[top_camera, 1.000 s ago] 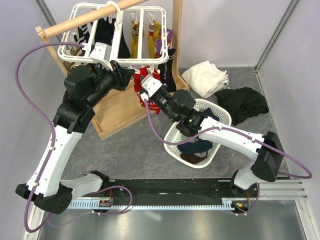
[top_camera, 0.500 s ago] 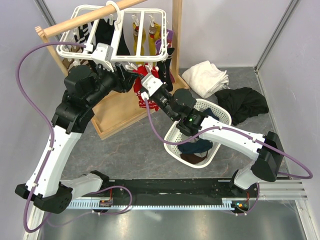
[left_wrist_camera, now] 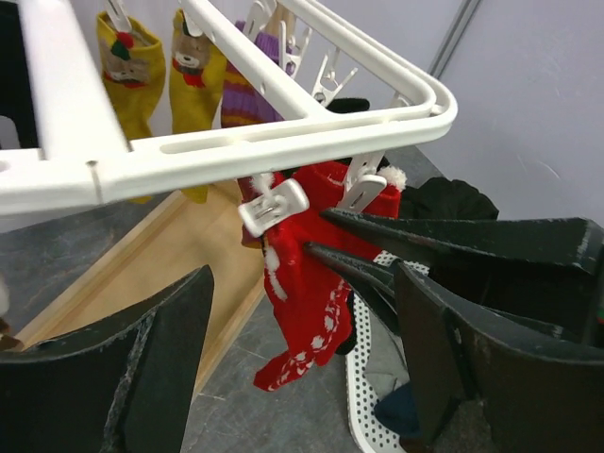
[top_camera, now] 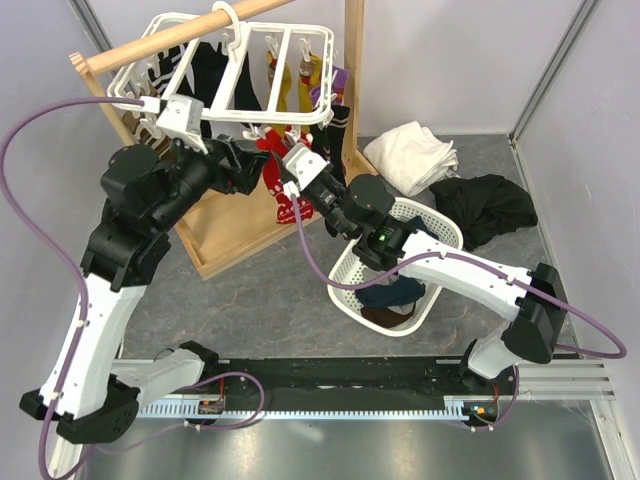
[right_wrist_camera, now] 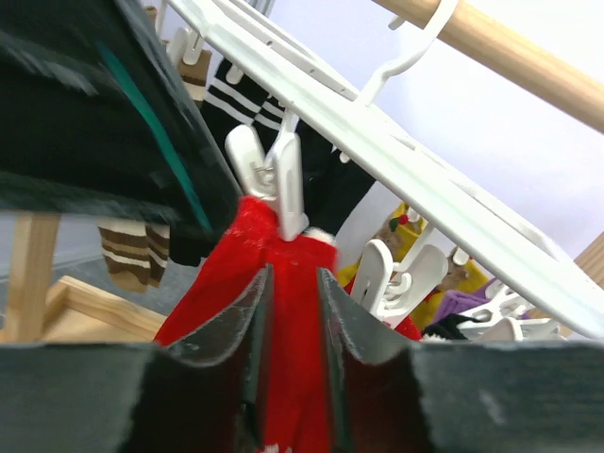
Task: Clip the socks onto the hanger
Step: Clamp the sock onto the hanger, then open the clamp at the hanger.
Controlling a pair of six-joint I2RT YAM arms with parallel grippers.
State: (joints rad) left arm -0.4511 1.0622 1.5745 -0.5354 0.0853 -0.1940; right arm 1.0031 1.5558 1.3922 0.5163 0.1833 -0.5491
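The left arm has pulled back to the left, away from the sock, and its jaws have spread. The hanger (top_camera: 250,117) now sits tilted on the wooden rail (top_camera: 170,38), and the right fingers have eased a little apart.

The red sock (left_wrist_camera: 307,274) hangs from the hanger's near edge with its long axis vertical. Its white-trimmed cuff is up in a peg (right_wrist_camera: 276,179), and its toe points down, curling toward the lower left in the left wrist view.

The left gripper (top_camera: 248,165) stands wide and holds nothing. The sock and its peg lie just ahead of its open jaws.

The right gripper (right_wrist_camera: 293,283) is narrow and sits just below the peg. Red fabric fills the slit between its fingers, and I cannot tell whether they pinch it or only flank it.
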